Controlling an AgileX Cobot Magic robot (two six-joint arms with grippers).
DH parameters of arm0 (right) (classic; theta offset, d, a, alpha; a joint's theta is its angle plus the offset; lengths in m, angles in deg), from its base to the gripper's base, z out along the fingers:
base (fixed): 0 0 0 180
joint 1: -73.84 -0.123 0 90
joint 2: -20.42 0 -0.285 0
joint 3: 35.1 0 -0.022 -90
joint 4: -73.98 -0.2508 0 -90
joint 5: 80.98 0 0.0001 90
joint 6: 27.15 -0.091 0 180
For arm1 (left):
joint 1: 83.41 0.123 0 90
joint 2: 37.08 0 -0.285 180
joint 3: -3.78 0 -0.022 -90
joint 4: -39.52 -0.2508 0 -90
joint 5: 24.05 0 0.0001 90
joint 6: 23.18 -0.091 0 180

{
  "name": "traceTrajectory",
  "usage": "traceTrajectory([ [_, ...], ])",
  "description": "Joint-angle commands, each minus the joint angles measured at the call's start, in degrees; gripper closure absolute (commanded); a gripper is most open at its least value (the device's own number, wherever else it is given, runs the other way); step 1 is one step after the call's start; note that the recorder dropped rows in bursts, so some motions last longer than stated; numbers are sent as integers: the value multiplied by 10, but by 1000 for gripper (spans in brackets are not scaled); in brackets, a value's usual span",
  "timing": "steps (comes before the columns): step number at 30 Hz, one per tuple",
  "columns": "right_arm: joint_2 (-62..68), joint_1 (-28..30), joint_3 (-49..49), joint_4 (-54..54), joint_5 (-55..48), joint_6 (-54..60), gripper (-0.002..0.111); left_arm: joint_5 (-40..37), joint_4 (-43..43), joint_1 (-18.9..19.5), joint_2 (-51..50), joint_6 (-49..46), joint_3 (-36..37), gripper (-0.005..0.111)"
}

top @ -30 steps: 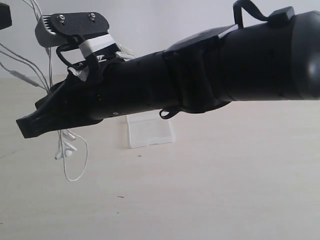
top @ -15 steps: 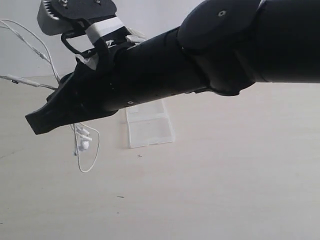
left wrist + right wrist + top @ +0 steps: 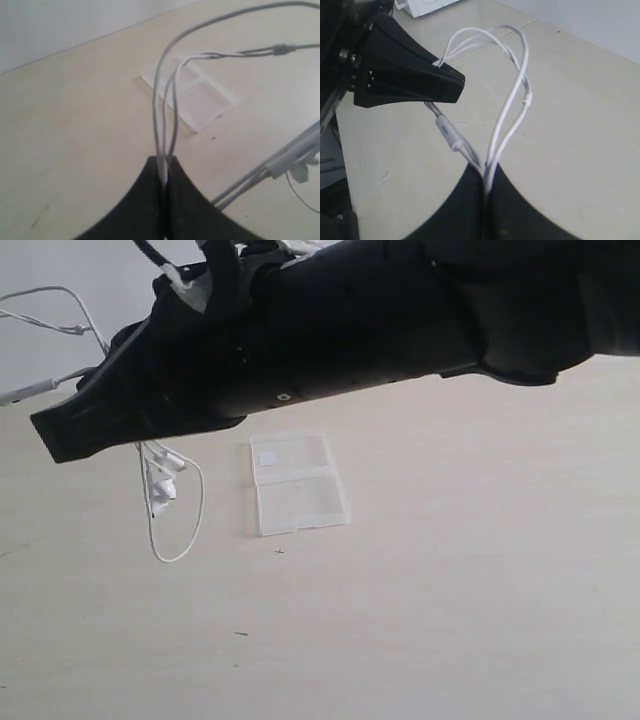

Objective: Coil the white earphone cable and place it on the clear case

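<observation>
White earphone cable (image 3: pixel 155 105) pinched in left hand (image 3: pixel 164 164) and right hand (image 3: pixel 485 174) — looped between.

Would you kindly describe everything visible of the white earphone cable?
The white earphone cable is a thin wire, held up in several looped strands. The left gripper and right gripper both pinch it with shut jaws. Its earbuds and one loop dangle below; the inline remote sits on a strand between the grippers.

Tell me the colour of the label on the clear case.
The label is white; exterior view shows it best.
</observation>
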Motion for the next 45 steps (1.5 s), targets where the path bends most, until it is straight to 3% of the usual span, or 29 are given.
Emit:
traceTrajectory([
  [1,-23,4,-2,46,13,-34,108,-13,-30,2,3,10,16,107],
  [11,-43,4,-2,82,13,-76,108,-17,3,2,3,8,29,104],
  [13,-43,4,-2,82,13,-76,108,-12,15,2,3,8,29,94],
  [19,-43,4,-2,82,11,-76,108,5,31,2,3,6,29,49],
  [22,-43,4,-2,84,6,-76,108,13,42,2,3,0,29,44],
  [29,-43,4,-2,114,5,-92,108,7,39,2,3,-2,29,52],
  [38,-44,4,-2,114,11,-96,108,-2,13,2,3,-4,29,106],
  [45,-49,4,-2,102,37,-106,108,5,54,2,3,-4,29,107],
])
